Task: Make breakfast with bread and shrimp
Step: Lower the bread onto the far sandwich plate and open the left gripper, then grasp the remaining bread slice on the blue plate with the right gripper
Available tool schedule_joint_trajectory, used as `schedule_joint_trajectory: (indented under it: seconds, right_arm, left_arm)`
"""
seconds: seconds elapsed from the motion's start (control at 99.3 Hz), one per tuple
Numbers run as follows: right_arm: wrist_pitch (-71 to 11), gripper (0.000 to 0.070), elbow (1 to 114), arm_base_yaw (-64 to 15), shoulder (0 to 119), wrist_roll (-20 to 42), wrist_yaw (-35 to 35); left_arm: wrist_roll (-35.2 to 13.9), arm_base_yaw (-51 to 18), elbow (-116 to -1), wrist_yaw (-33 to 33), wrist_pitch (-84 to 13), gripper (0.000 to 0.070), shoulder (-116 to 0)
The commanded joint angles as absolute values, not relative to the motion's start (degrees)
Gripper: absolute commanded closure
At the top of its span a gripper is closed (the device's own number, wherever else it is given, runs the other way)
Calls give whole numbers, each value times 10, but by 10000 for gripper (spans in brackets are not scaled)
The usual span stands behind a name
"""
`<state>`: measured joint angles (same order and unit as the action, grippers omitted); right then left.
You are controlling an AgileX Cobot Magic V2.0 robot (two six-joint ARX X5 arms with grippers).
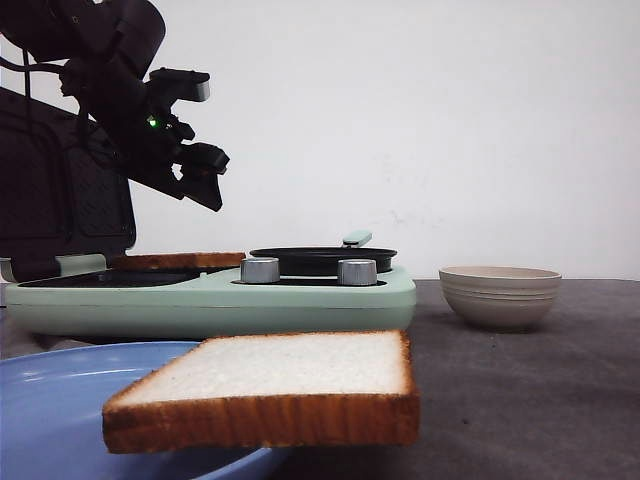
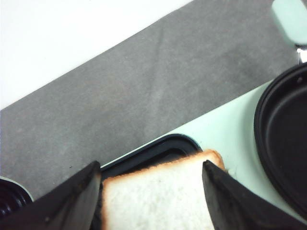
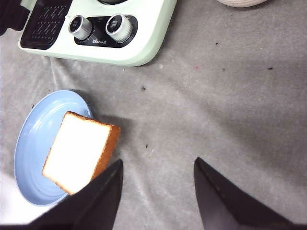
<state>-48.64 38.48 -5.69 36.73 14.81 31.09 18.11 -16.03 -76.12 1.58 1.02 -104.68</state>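
A mint-green breakfast maker (image 1: 210, 295) sits on a grey table (image 1: 520, 400), with a dark grill plate on its left side and a round black pan (image 1: 322, 260) on its right. One slice of bread (image 1: 178, 260) lies on the grill plate, partly over its rim. The left gripper (image 2: 151, 191) hovers above this slice, its two dark fingers spread wide and holding nothing. A second slice of bread (image 3: 80, 151) rests on a blue plate (image 3: 29, 139) in front of the machine, hanging well over the plate's edge. The right gripper (image 3: 156, 191) hangs above the table just beside that plate, fingers apart and empty. A beige bowl (image 1: 500, 296) stands to the right; no shrimp can be seen. The overhanging slice could tip off the plate if nudged, and soft bread could crumple or tear under a tight pinch. The grill slice, sitting off-centre, might toast unevenly.
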Motion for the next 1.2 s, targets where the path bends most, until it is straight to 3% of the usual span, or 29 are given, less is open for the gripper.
schedule_joint_trajectory:
  seconds: [0.0, 0.211, 0.574, 1.188]
  right_arm:
    - [-485, 413, 394, -59, 370, 142, 310]
    - [-488, 412, 394, -59, 370, 141, 310]
    - [-487, 412, 394, -59, 369, 141, 310]
    - [-485, 412, 394, -59, 369, 142, 310]
  left_arm:
    - [150, -163, -776, 20, 23, 297, -1064]
    - [118, -163, -786, 20, 25, 297, -1064]
    - [44, -156, -857, 78, -90, 301, -1007]
    - [6, -85, -832, 181, -231, 310, -799]
